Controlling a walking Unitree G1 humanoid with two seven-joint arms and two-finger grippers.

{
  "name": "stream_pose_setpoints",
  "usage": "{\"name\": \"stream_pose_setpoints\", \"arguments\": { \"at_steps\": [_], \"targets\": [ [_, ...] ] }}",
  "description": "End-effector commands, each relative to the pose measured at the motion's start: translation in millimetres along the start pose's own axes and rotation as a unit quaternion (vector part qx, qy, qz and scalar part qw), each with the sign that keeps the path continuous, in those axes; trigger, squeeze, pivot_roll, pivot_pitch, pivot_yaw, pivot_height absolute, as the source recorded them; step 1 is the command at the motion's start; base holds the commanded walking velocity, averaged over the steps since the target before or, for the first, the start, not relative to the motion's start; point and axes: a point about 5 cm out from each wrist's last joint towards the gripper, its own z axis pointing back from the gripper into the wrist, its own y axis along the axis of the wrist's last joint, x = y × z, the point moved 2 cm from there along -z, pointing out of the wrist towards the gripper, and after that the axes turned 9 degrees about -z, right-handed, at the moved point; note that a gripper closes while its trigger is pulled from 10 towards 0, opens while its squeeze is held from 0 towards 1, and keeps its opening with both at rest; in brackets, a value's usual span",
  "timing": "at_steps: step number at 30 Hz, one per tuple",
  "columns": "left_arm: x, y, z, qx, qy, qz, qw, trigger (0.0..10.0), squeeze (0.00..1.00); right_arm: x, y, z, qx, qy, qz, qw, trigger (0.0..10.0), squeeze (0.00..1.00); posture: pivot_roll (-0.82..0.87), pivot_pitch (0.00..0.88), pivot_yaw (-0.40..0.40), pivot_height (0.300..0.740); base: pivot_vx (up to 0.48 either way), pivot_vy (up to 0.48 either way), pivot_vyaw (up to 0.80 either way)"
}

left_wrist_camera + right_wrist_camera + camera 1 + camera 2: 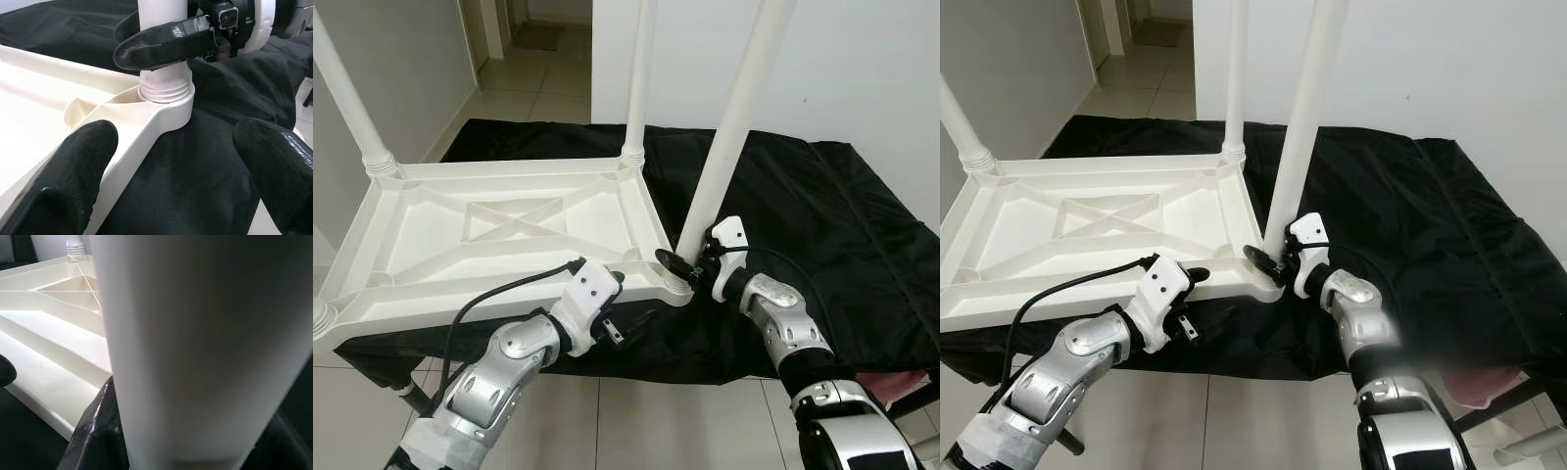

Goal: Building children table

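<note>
1. where the white tabletop (509,230) lies upside down on a black cloth (822,225) that covers a low stand, the left eye view has three legs standing up from its corners: one at the far left (347,98), one at the far corner (638,83), and the near leg (734,127) at the corner closest to the robot. the right gripper (683,264) is clamped around the foot of that near leg, just above the corner socket (677,286). the left gripper (619,305) sits at the near edge of the tabletop, close beside the same corner, its black fingers spread apart.

2. in the right eye view the scene is the same; the right gripper (1273,262) hugs the near leg (1307,108) at its base, and a tiled floor (1234,411) runs under the stand.

3. from the left wrist view, the two left fingers (73,171) are held wide, with the tabletop's rim and the black cloth between them, not pinching anything. ahead, the leg's threaded end (164,90) sits in the socket, and one right finger (161,44) wraps the leg just above the thread.

4. the right wrist view is pressed up close against the near leg (205,342), a black finger (98,431) gripping its side, with the ribbed underside of the tabletop (54,333) behind it.
</note>
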Motion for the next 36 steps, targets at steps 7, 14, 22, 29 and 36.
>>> {"name": "stream_pose_setpoints", "arguments": {
  "at_steps": [7,14,22,29,36],
  "targets": [
    [10.1,0.6,0.0,0.005,-0.058,0.001,0.998,10.0,0.00,4.2,-2.9,2.2,-0.007,-0.006,0.002,1.000,10.0,0.00,0.05,0.009,-0.044,0.740,0.000,0.000,0.00],
    [11.4,0.0,-1.0,0.005,-0.057,0.002,0.998,10.0,0.00,6.4,-5.9,0.9,-0.002,-0.074,-0.016,0.997,10.0,0.00,0.04,0.013,-0.047,0.740,0.000,0.000,0.00],
    [12.5,-0.6,-1.6,0.005,-0.059,0.002,0.998,10.0,0.00,4.6,-3.4,-1.4,0.023,-0.151,-0.046,0.987,10.0,0.00,0.04,0.011,-0.049,0.740,0.000,0.000,0.00],
    [11.6,-1.1,-1.8,0.003,-0.061,-0.002,0.998,10.0,0.00,-6.3,-7.9,-0.8,0.038,-0.284,-0.070,0.956,10.0,0.00,0.04,0.004,-0.054,0.740,0.000,0.000,0.00],
    [11.0,-0.2,-2.2,0.005,-0.056,0.000,0.998,10.0,0.00,-26.4,-18.5,-0.8,0.048,-0.386,-0.109,0.915,10.0,0.00,0.05,0.000,-0.055,0.740,0.000,0.000,0.00]
  ]
}}
